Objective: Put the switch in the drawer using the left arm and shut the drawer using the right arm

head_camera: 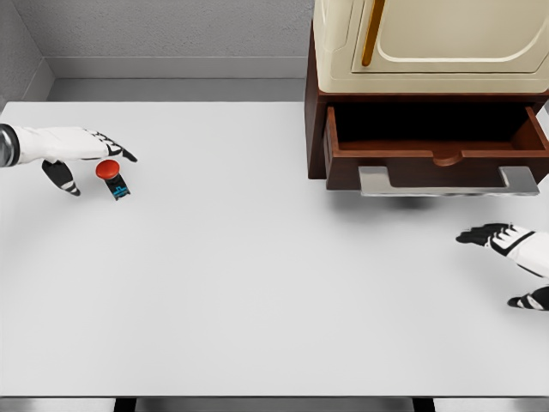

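The switch (112, 177), a small dark base with a red round button, lies on the white table (257, 283) at the far left. My left hand (90, 163) hovers right at it, fingers spread above the red button and thumb lower left, not closed on it. The brown wooden drawer (433, 142) stands pulled open at the upper right, with a metal handle (448, 182) across its front. My right hand (506, 257) rests open at the right edge, below the drawer.
A cream cabinet (429, 43) with a gold handle sits on top of the drawer unit. A grey wall runs behind the table. The table's front edge crosses the bottom of the view.
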